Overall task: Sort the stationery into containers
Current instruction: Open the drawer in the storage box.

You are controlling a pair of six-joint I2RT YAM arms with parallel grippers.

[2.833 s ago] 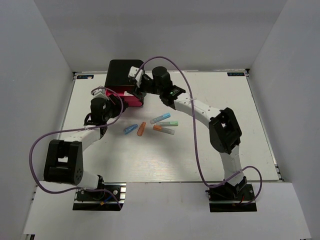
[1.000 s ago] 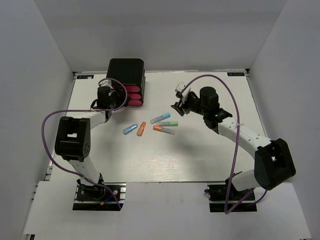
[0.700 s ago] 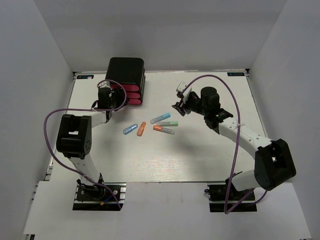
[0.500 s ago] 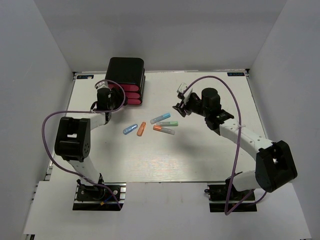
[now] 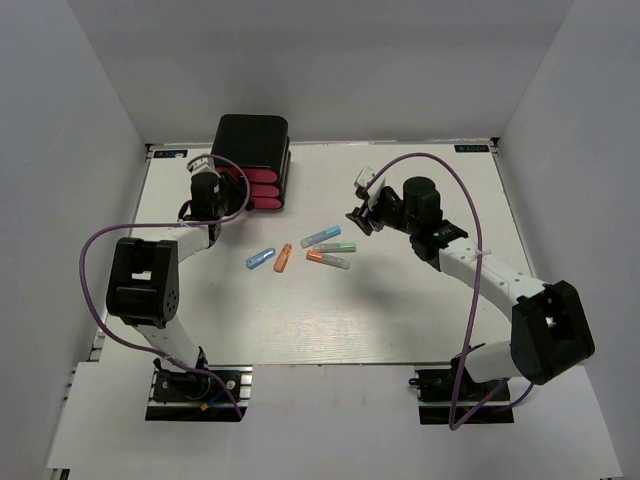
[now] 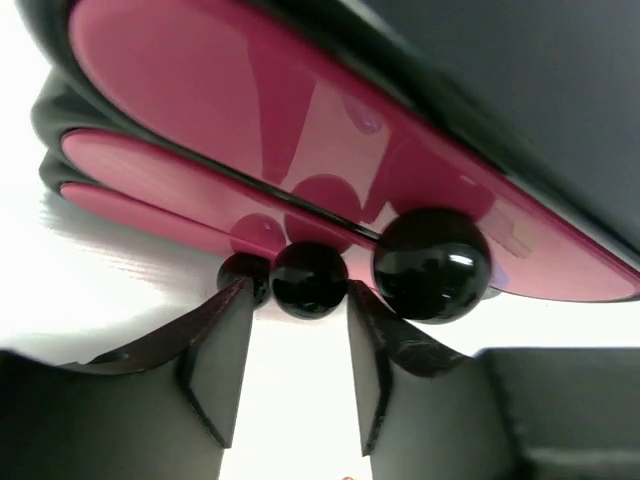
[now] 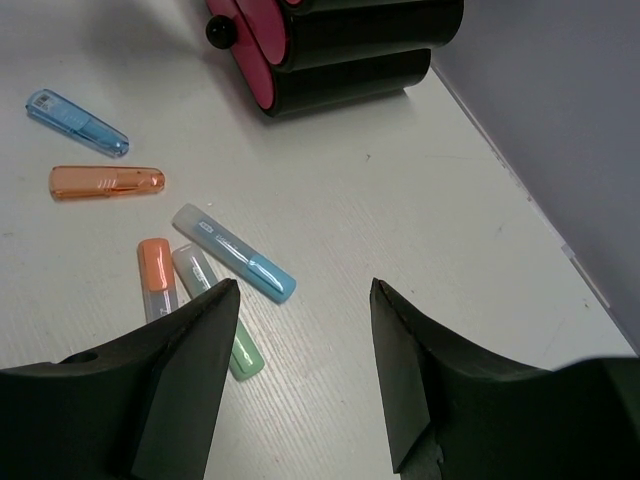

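The black cabinet (image 5: 252, 142) stands at the back left with its three pink drawers (image 5: 263, 190) facing the table. My left gripper (image 5: 222, 185) is right at the drawer fronts. In the left wrist view its fingers (image 6: 222, 340) stand open on either side of the middle black knob (image 6: 310, 280), which sits just past the tips and is not pinched. Stationery lies mid-table: a blue piece (image 5: 261, 258), an orange one (image 5: 283, 259), a light blue one (image 5: 320, 237), a green one (image 5: 338, 247) and an orange-capped one (image 5: 328, 259). My right gripper (image 5: 358, 205) hovers open and empty, up and to the right of them.
In the right wrist view the light blue piece (image 7: 234, 253) and green piece (image 7: 243, 355) lie just left of the open fingers, with the cabinet (image 7: 350, 40) beyond. The white table (image 5: 420, 300) is walled at the back and on both sides. Purple cables loop over both arms.
My left gripper's jaws have narrowed around the middle knob, and the left wrist has crept slightly toward the back. The right arm has pulled back from the cabinet to the right.
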